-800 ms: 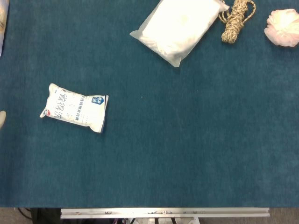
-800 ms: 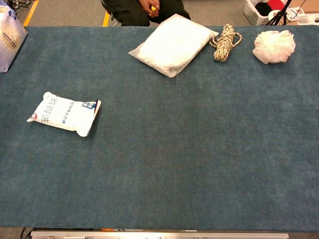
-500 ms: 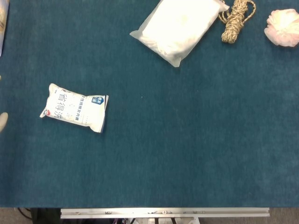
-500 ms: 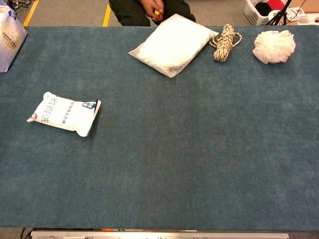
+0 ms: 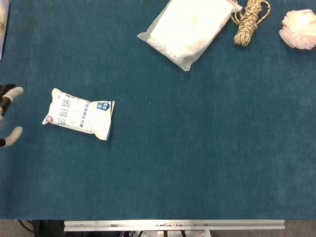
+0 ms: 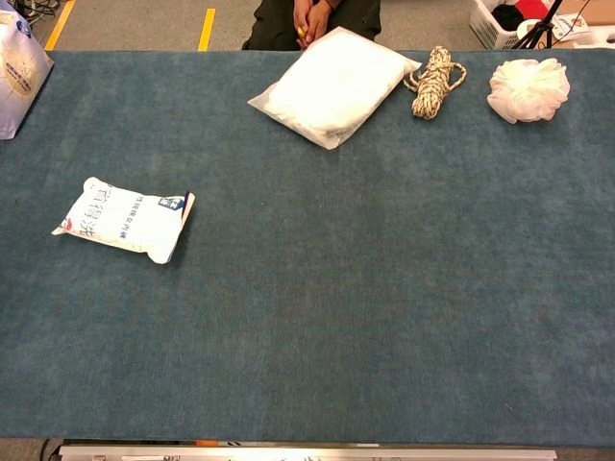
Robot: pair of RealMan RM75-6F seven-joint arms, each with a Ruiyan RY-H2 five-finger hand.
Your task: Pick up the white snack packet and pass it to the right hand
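- The tabletop is one big blue-green felt surface, so you've got loads of room to work around the white snack packet.
- Biggest thing on it is the white pillow-like bag, up at the far edge and well apart from the snack packet, off to its far right. No need to go near it.
- The white snack packet lies flat on the tabletop, long side slanting a bit, sealed end with the blue label pointing toward the middle. Nothing touches it.
- The rope bundle and the fluffy white ball sit even further from the packet than the big bag, so ignore them.
- Your left robot hand only just shows in the head view, right beside the packet's outer short end. I can see two pale fingertips spread apart with nothing between them, so it looks wide and empty, but most of it is cut off. The chest view doesn't show it at all.
- The right robot hand isn't in either view, so I can't tell you how it stands.
- My take for the grab: come in over the packet's middle and close across the narrow width, not the long way. It looks puffy, so squeeze gently or it may squirt out sideways. Leave the label end sticking out toward the centre so the right robot hand has something to take.
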